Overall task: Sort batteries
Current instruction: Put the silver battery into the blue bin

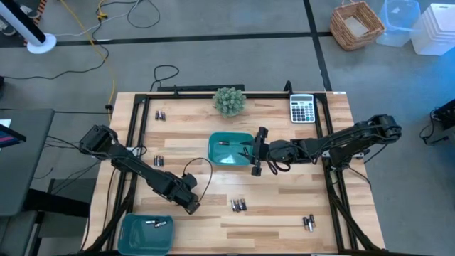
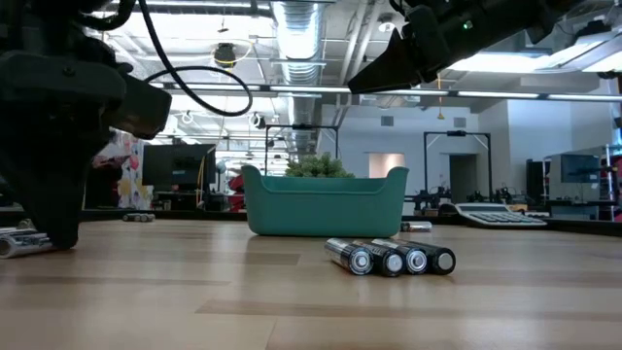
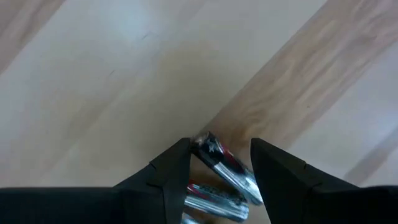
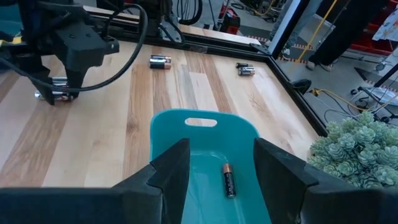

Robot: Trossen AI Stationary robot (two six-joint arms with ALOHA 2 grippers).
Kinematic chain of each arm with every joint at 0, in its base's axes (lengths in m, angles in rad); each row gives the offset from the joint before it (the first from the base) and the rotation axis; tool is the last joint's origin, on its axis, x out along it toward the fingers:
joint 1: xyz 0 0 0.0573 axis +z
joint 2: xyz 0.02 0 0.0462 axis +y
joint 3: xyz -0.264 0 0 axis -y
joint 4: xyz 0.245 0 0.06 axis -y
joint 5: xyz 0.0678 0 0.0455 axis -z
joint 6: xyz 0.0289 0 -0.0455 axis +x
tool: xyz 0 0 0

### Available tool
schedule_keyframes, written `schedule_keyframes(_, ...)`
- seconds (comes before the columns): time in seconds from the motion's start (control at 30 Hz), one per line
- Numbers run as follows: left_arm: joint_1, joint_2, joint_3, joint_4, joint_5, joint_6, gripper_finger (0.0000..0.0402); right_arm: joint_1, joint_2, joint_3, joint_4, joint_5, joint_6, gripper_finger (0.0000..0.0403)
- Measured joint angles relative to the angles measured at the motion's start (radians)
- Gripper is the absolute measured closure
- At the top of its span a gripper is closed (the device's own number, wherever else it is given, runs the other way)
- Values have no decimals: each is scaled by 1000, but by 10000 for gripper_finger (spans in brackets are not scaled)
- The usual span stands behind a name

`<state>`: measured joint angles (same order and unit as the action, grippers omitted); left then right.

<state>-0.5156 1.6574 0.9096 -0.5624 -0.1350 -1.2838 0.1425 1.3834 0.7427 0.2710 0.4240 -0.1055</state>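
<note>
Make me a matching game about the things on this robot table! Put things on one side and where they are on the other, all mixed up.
Things:
1. calculator
2. little green plant
3. right gripper
4. left gripper

Places:
A. down at the batteries on the wood
B. far right corner of the table
C. over the middle teal tray
D. middle of the far edge

Pairs: 1-B, 2-D, 3-C, 4-A

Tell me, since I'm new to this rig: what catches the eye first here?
The teal plastic tray at mid-table, one copper-topped black battery inside, with the right claw open at its rim. Next, the left claw low over the wooden table, its fingers straddling loose silvery cylindrical batteries. A green succulent-like plant stands at the far edge.
</note>
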Motion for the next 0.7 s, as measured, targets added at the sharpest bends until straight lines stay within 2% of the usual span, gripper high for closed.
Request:
schedule_keyframes(0.33, 0, -2, 0, 2, -10, -12, 242, 0, 0, 0, 0, 0, 1, 210)
schedule_keyframes(0.7, 0, 40, 2, -1, -11, -12, 302, 0, 0, 0, -1, 0, 3, 210)
